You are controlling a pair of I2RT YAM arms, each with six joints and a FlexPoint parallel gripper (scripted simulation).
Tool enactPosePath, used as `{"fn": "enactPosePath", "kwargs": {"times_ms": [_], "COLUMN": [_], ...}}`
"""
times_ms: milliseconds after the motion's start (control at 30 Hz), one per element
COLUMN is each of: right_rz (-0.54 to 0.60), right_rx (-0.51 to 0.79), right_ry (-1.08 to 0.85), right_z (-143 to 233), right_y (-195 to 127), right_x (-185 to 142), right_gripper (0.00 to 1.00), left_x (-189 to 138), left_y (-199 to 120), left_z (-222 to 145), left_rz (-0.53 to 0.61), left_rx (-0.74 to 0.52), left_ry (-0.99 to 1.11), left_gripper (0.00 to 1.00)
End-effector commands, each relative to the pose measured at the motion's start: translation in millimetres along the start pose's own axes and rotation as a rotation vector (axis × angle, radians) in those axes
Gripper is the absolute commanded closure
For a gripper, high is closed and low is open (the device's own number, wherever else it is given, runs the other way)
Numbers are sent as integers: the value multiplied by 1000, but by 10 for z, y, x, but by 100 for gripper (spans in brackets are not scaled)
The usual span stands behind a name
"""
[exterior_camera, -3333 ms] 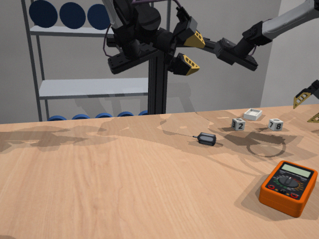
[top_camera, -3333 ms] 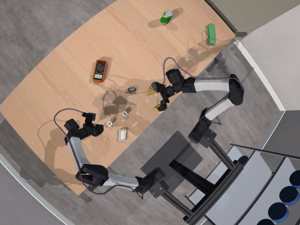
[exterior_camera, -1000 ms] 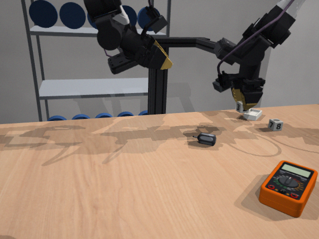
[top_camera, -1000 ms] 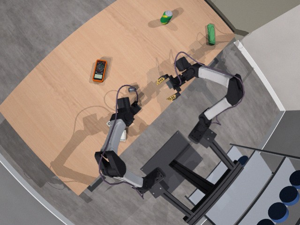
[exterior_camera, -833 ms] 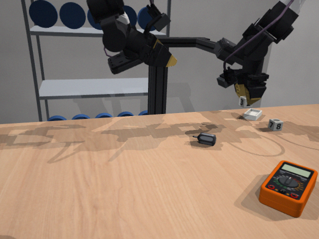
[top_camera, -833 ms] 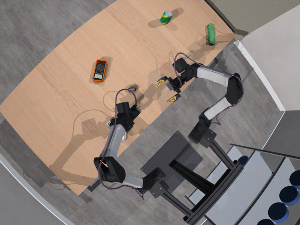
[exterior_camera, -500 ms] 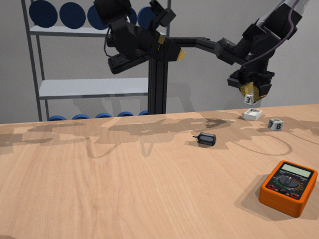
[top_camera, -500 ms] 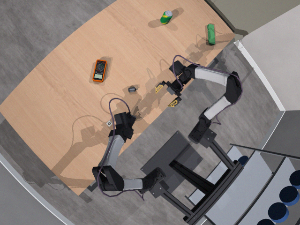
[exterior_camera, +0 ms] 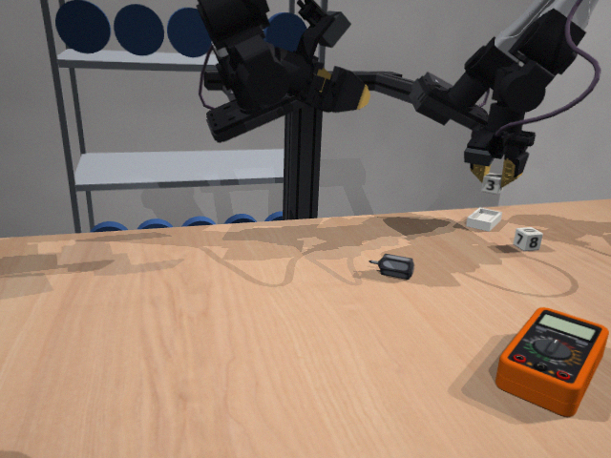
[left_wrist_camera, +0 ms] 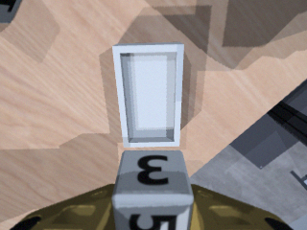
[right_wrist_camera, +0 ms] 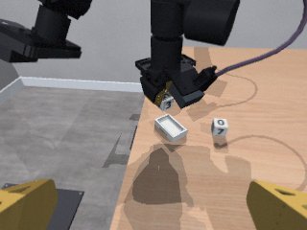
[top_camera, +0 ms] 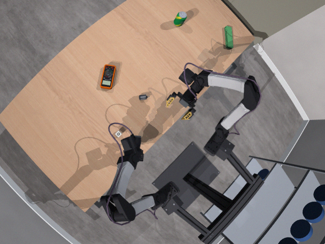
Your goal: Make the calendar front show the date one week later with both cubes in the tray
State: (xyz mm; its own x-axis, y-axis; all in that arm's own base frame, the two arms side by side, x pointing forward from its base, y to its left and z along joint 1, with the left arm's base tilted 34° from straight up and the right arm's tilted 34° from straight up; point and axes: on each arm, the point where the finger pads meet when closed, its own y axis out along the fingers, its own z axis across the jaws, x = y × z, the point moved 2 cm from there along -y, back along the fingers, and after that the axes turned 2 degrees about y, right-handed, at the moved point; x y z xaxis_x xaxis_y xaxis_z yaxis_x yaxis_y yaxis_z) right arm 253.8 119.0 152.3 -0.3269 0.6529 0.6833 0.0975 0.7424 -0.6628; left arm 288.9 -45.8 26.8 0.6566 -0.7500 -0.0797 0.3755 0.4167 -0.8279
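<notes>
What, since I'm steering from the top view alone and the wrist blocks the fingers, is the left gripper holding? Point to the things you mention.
Observer: The left gripper [exterior_camera: 493, 176] [left_wrist_camera: 153, 192] [right_wrist_camera: 163, 102] is shut on a white cube [exterior_camera: 491, 184] [left_wrist_camera: 153, 173] [right_wrist_camera: 167, 103] showing a 3, lifted off the table.
Operator: Is anything in the tray?
Observer: No, the tray [exterior_camera: 482, 225] [left_wrist_camera: 118, 96] [right_wrist_camera: 163, 132] has no cube in it.
Operator: And the side digits on the loose cube?
Observer: The exterior view shows 7 and 8 on the loose cube [top_camera: 118, 133] [exterior_camera: 528, 239] [right_wrist_camera: 220, 127].
</notes>
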Motion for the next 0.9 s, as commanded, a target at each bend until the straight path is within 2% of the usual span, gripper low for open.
{"fn": "enactPosePath", "kwargs": {"times_ms": [0, 267, 533, 667, 867], "right_rz": [19, 44, 58, 75, 97], "right_rx": [-7, 9, 15, 17, 21], "right_ry": [-32, -45, -53, -54, -55], "right_z": [-115, -151, -176, -200, -231], "right_y": [15, 117, 179, 223, 289], "right_x": [31, 35, 43, 29, 17], "right_gripper": [0, 0, 0, 0, 0], "left_x": [20, -15, -17, 131, 136], "left_y": [-35, 196, 173, 242, 289], "left_z": [62, -19, -3, 55, 49], "left_rz": [-41, -7, -7, -38, -24], "left_rx": [14, -7, -3, 5, 3], "left_ry": [-49, -17, -26, -30, -26], "left_gripper": [81, 81, 81, 81, 81]}}
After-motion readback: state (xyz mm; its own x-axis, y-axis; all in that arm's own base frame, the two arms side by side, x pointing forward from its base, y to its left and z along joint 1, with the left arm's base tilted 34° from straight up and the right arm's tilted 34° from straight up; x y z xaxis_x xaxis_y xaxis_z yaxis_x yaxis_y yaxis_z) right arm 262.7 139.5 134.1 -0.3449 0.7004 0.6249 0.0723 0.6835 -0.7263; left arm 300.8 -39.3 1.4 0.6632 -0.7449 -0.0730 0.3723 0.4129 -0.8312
